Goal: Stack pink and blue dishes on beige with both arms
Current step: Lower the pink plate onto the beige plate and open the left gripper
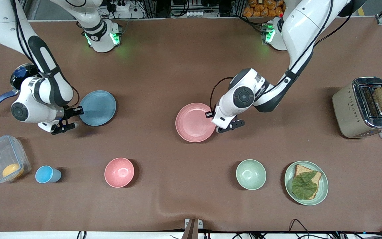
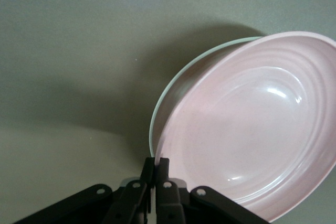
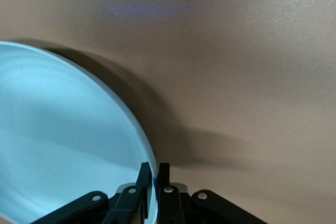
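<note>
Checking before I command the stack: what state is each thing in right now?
pink plate: rim clamped by left gripper, tilted over a pale rim
blue plate: right gripper closing on rim, still resting on the table
toaster: bread slice sticking out
green plate: holds bread with lettuce
pink bowl: upright, empty
green bowl: upright, empty

Blue plate cut off by the right wrist view's edge; pink plate likewise cropped in the left wrist view, its rim hiding most of a pale plate beneath; dark pan lay largely hidden under the right arm
</note>
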Motion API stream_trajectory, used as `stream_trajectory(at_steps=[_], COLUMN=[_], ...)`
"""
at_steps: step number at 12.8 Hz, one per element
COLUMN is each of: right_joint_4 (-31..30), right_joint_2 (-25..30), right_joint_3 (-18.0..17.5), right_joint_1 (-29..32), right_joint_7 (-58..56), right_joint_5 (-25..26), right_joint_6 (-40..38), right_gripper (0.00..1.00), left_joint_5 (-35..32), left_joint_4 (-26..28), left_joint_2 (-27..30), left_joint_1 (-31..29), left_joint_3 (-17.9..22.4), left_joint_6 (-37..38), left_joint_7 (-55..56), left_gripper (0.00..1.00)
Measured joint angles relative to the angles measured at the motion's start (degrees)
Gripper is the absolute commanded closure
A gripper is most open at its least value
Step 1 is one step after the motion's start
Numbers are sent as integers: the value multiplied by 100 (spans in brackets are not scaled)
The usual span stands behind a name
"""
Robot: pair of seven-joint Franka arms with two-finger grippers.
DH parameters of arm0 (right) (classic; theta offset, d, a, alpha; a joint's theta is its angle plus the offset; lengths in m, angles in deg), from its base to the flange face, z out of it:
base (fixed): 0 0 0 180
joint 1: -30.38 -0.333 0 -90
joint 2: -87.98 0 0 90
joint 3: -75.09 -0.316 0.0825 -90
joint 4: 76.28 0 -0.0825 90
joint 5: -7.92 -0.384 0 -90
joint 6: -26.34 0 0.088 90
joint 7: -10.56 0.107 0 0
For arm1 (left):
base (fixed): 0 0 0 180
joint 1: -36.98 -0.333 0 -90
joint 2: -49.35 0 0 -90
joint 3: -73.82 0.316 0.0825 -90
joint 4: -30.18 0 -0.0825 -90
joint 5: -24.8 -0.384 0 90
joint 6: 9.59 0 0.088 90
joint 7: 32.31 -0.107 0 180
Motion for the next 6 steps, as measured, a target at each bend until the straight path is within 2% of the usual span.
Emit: stream_trajectory(at_steps=[2, 6], right_joint_4=[223, 545], right_joint_2=[0, -4], right_joint_3=[-1, -4], right_joint_1=[0, 0], right_joint_7=[-65, -70], right_joint_5=[-193, -246], right_joint_6=[-402, -764], right_gripper=[100, 100], left_joint_5=[0, 0], left_joint_4=[0, 103], left_joint_2=[-19, -112], left_joint_1=[1, 0], left_joint_3=[12, 27], left_joint_6=[-32, -296], left_joint_7=[1, 6], left_gripper=[100, 100])
